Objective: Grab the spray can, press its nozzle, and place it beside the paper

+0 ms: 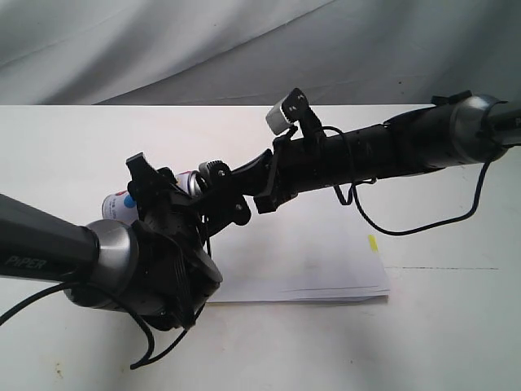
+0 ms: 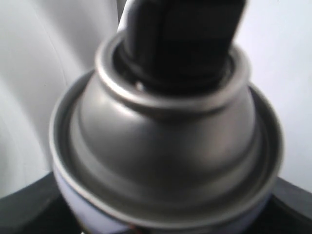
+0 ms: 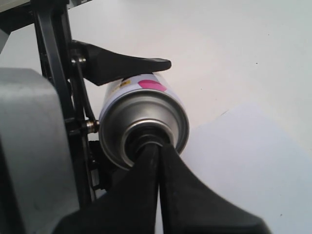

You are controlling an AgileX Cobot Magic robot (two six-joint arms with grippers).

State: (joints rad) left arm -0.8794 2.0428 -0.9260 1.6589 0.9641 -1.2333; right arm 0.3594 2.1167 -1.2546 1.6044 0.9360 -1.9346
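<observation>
The spray can hangs tilted above the table, left of the paper. My left gripper is shut on the can's body. In the left wrist view the can's silver dome fills the picture, and the gripper's dark jaws show only at the bottom corners. My right gripper reaches in from the right. It is shut, and its joined tips rest against the black nozzle on top of the can. The nozzle is mostly hidden behind them.
The white paper lies flat on the white table, with a small yellow tab at its right edge. A grey cloth backdrop hangs behind the table. A black cable loops under the right arm.
</observation>
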